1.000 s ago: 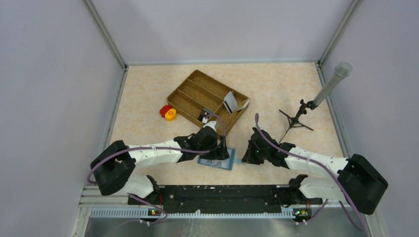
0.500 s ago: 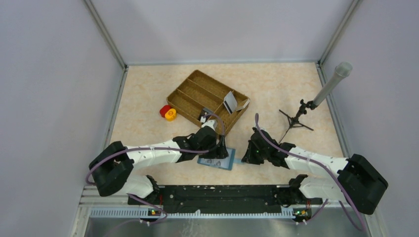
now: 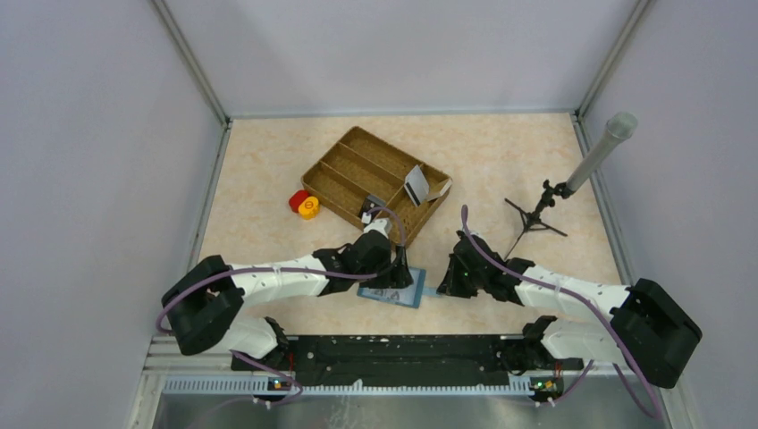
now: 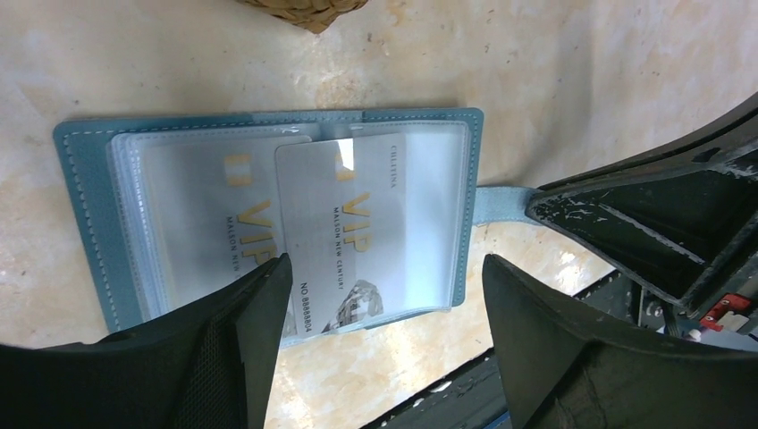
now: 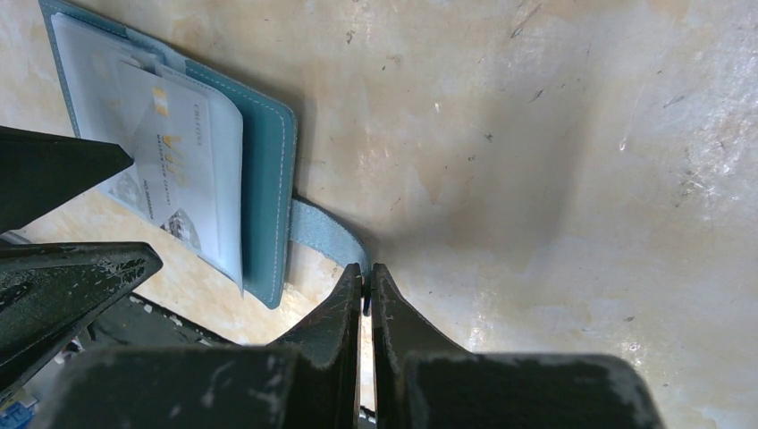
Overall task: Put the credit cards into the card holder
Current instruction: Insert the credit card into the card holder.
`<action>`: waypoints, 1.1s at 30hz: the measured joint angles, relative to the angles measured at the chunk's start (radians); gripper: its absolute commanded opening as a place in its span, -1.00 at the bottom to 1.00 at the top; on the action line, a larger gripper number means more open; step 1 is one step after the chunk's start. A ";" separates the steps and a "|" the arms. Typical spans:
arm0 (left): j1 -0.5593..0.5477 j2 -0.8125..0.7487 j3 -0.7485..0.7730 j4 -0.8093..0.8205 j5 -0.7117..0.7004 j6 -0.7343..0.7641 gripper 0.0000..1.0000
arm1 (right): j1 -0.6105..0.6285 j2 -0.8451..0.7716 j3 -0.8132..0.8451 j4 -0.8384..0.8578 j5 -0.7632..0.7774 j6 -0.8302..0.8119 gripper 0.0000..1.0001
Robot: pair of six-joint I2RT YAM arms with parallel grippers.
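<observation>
The teal card holder (image 3: 394,290) lies open on the table near the front edge, its clear sleeves facing up. One white VIP credit card (image 4: 344,232) sits in the right sleeve, with its lower end inside the sleeve edge. Another credit card (image 4: 206,210) shows through the left sleeve. My left gripper (image 4: 386,264) hovers open just above the holder, its fingers (image 4: 259,313) apart over the cards and holding nothing. My right gripper (image 5: 366,271) is shut on the holder's closing tab (image 5: 317,231), pinning it beside the holder (image 5: 268,170). More cards (image 3: 416,186) lean in the tray.
A brown woven divided tray (image 3: 357,165) stands behind the holder. Red and yellow round pieces (image 3: 304,205) lie to its left. A small tripod carrying a grey tube (image 3: 539,211) stands at the right. Walls enclose the table on three sides.
</observation>
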 measured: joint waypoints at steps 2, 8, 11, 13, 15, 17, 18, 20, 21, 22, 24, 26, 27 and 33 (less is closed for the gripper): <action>0.000 0.002 -0.007 0.025 0.008 -0.004 0.63 | 0.000 0.000 0.000 0.000 0.000 0.000 -1.00; 0.000 0.026 -0.031 0.127 0.070 -0.015 0.63 | 0.000 0.000 0.000 0.000 0.000 0.000 -1.00; 0.000 0.044 -0.043 0.167 0.096 -0.016 0.63 | 0.000 0.000 0.000 0.000 0.000 0.000 -1.00; 0.000 0.045 -0.052 0.192 0.106 -0.016 0.63 | 0.000 0.000 0.000 0.000 0.000 0.000 -1.00; 0.000 0.046 -0.060 0.215 0.116 -0.016 0.63 | 0.000 0.000 0.000 0.000 0.000 0.000 -1.00; 0.000 0.049 -0.067 0.239 0.125 -0.016 0.63 | 0.000 0.000 0.000 0.000 0.000 0.000 -1.00; 0.000 0.054 -0.071 0.255 0.130 -0.016 0.63 | 0.000 0.000 0.000 0.000 0.000 0.000 -1.00; 0.000 0.068 -0.075 0.283 0.140 -0.016 0.62 | 0.000 0.000 0.000 -0.001 0.000 0.000 -1.00; 0.000 0.075 -0.076 0.300 0.147 -0.016 0.62 | 0.000 0.000 0.000 -0.001 0.000 0.000 -1.00; 0.000 0.081 -0.076 0.314 0.154 -0.016 0.62 | 0.000 0.000 0.000 -0.001 0.000 0.000 -1.00; 0.000 0.091 -0.076 0.342 0.167 -0.018 0.62 | 0.000 0.000 -0.002 0.000 0.000 0.000 -1.00; 0.000 0.093 -0.076 0.357 0.177 -0.018 0.63 | 0.000 0.000 -0.007 0.001 0.000 0.000 -1.00; 0.000 0.093 -0.076 0.361 0.180 -0.018 0.63 | 0.000 0.000 -0.008 0.000 0.000 0.000 -1.00; -0.004 0.076 -0.063 0.311 0.161 0.010 0.67 | 0.000 -0.012 -0.013 0.003 0.000 0.002 -1.00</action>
